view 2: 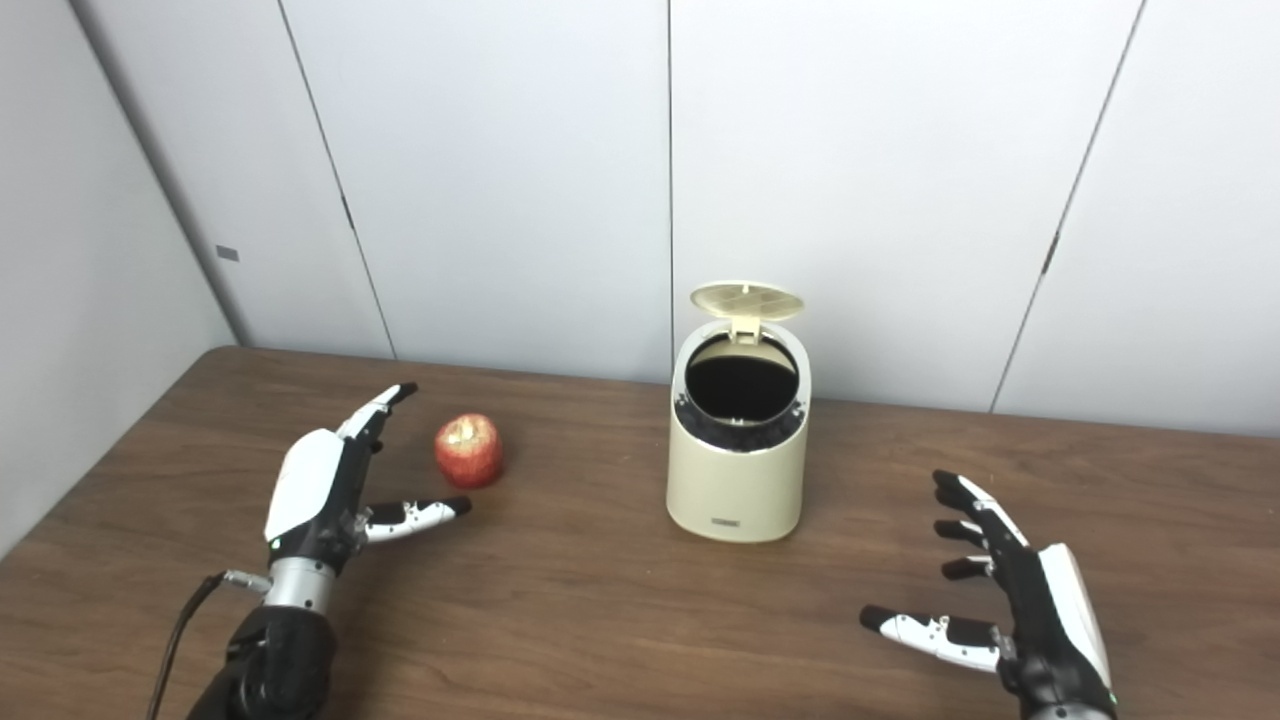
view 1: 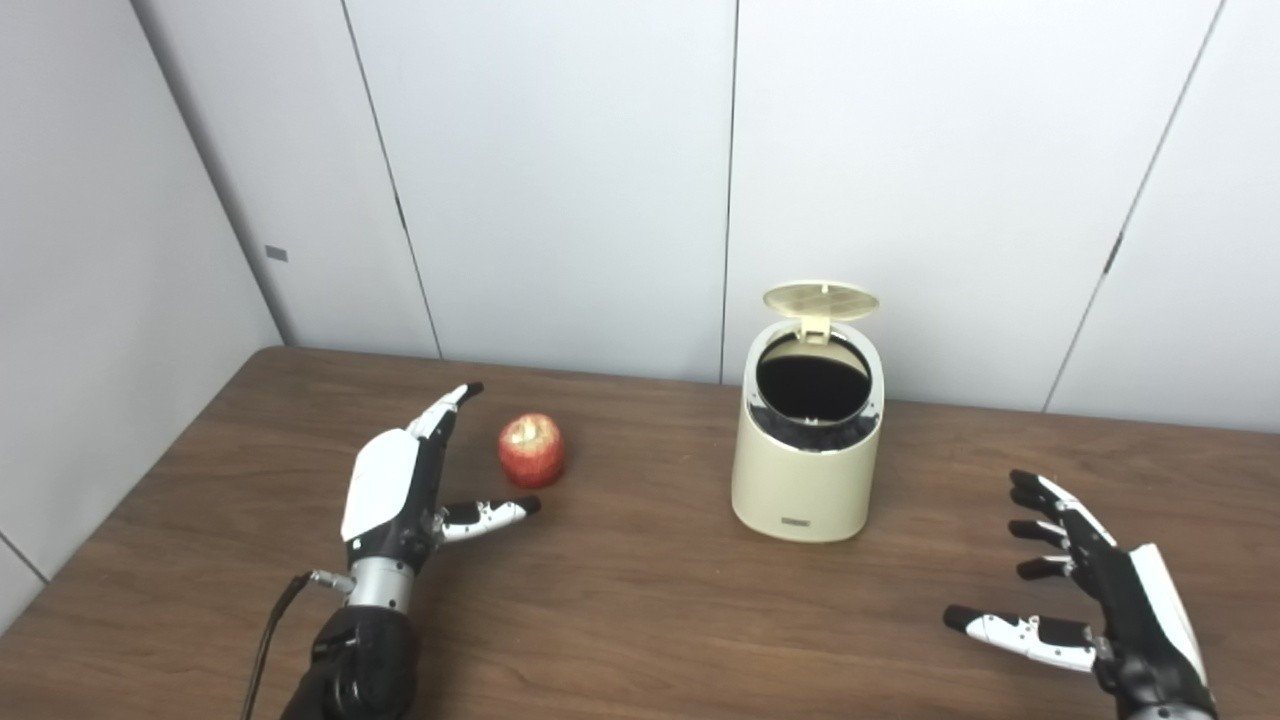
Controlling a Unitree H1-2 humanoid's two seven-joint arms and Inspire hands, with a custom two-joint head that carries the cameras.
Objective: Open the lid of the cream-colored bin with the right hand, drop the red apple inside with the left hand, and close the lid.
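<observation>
Lid (view 1: 821,301) standing open, apple (view 1: 531,450) waiting
Left robot hand (view 1: 400,480) is hovering released just left of apple; right robot hand (view 1: 1090,590), also released, is idling right of bin (view 1: 805,470)

The left hand (view 1: 395,490) and right hand (view 1: 1110,590) are built in black with white back plates. Black fingertips are seen. A silver wrist collar (view 1: 380,583) and thin black cable (view 1: 265,640) are fitted on the left.

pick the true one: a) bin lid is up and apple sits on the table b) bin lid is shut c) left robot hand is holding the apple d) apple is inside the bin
a: the lid stands up behind the bin, and the apple rests on the table, just clear of the open left robot hand.
</observation>
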